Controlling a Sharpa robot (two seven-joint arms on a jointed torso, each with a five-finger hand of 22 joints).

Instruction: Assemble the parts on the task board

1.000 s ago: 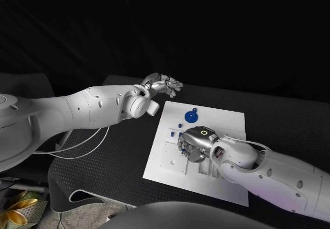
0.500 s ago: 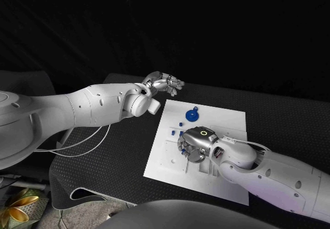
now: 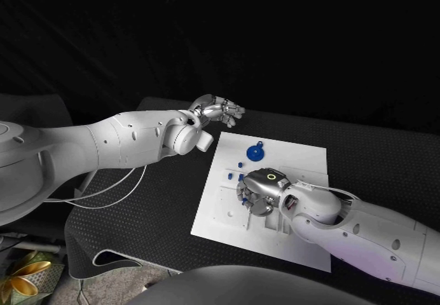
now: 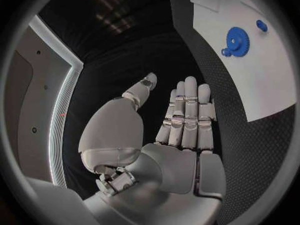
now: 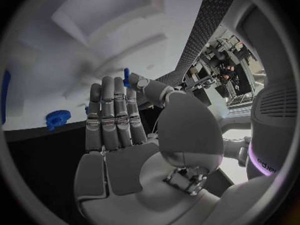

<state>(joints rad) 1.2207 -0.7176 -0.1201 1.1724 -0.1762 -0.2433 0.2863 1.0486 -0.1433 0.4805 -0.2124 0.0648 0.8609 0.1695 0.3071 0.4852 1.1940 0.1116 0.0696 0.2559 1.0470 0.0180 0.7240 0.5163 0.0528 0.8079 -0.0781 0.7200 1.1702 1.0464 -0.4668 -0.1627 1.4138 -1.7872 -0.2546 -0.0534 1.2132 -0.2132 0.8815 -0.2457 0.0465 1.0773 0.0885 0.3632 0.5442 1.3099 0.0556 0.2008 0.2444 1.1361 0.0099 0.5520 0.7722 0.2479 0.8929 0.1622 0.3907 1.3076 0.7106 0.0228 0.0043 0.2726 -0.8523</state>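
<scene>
1. Nearest to us, our right hand (image 3: 261,190) hovers low over the middle of the white board (image 3: 302,251), palm down. Compared with a second ago it has barely shifted; it has only settled a touch toward the board's near-left slots.
2. At that hand, the right wrist view shows a small blue part (image 5: 127,77) pinched between the thumb and a fingertip, with the other fingers held straight and close together. From the head view a bit of blue also peeks out beside the fingers, so we judge the hand holds this piece over the board.
3. Since the pinch holds and the hand has hardly travelled, we judge that we are lining the piece up with its seat, not yet pressing it in.
4. Just beyond the hand, a few small blue pegs lie on the board close by.
5. Further up the board, the big blue gear (image 3: 255,152) sits near the far edge, untouched and in the same spot as before.
6. Farthest away, our left hand (image 3: 216,110) hangs past the board's far-left corner, fingers straight and together, thumb apart, holding nothing. It has stayed put, so the right hand does the work alone.
</scene>
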